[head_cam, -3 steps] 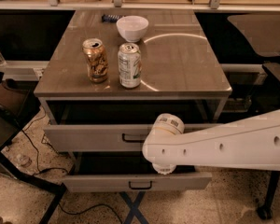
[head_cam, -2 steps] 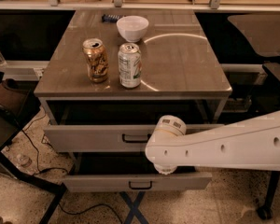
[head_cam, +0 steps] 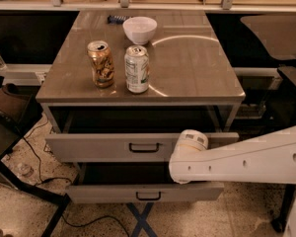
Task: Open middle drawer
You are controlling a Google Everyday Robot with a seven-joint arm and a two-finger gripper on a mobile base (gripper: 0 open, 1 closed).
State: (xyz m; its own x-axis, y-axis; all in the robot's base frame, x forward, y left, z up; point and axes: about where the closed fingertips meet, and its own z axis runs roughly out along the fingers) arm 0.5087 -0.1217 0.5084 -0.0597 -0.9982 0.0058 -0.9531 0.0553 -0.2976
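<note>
The claw [head_cam: 186, 173] above the pulled-out middle drawer [head_cam: 103, 193]
The middle drawer juts forward beneath the top drawer [head_cam: 89, 148], its black handle [head_cam: 149, 196] untouched. The claw, at the end of the white arm [head_cam: 246, 159], hangs over the drawer's right part, right of the handle. I cannot tell whether it is open or closed.

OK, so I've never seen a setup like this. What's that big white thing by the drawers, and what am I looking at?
This is one picture from a single camera, looking down at a small table from the front. The white tube coming in from the right is a robot's arm. Its claw sits at the arm's rounded end, against the drawer fronts and to the right of the handles. The arm hides most of it, so I cannot tell whether it grips anything. On the table stand a brown can, a pale can and a white bowl. Below are two grey drawers, which both seem partly pulled out.
</note>
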